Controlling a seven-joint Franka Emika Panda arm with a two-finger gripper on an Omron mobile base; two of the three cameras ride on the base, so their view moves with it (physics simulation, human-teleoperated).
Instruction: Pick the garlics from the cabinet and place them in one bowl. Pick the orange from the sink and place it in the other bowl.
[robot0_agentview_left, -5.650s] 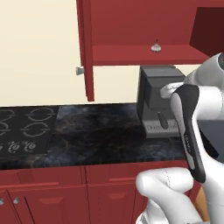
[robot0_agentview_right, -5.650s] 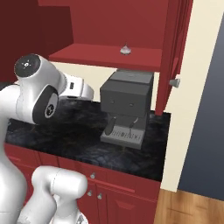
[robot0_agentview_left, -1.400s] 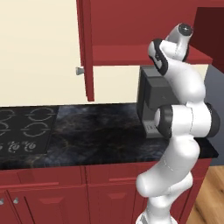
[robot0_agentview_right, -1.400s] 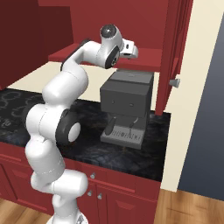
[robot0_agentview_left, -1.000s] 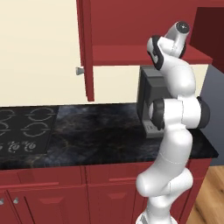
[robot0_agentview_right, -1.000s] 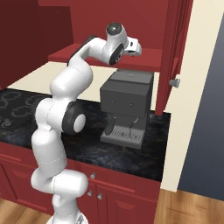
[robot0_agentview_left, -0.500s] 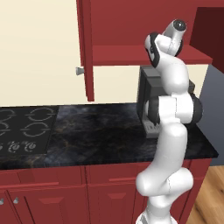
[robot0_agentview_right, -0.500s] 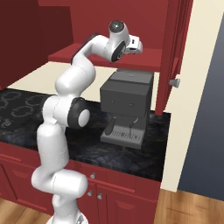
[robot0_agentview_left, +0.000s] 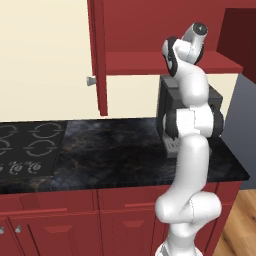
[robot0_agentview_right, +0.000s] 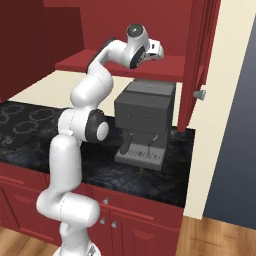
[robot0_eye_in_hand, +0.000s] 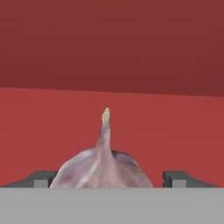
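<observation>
In the hand view a whitish-grey garlic (robot0_eye_in_hand: 104, 162) with purple streaks and a pointed tip stands upright on the red shelf of the cabinet (robot0_eye_in_hand: 175, 131). It sits between the two dark fingertips of my gripper (robot0_eye_in_hand: 111, 179), which is open; one fingertip (robot0_eye_in_hand: 43, 178) stands at its left and the other at its right. In the right base view the hand (robot0_agentview_right: 154, 50) reaches onto the cabinet shelf (robot0_agentview_right: 170, 67) with the arm stretched high. The cabinet door (robot0_agentview_left: 98, 60) with its silver knob (robot0_agentview_left: 90, 80) hangs open. The orange, the sink and the bowls are out of view.
A dark grey coffee machine (robot0_agentview_right: 144, 120) stands on the black counter (robot0_agentview_right: 150, 175) right under the shelf. A stovetop (robot0_agentview_left: 27, 147) lies at the left. Red drawer units (robot0_agentview_left: 75, 225) run below the counter. A second open door (robot0_agentview_right: 200, 65) stands at the right.
The arm has risen from folded low in front of the coffee machine to full stretch, and over the last second the hand has moved further in over the cabinet shelf.
</observation>
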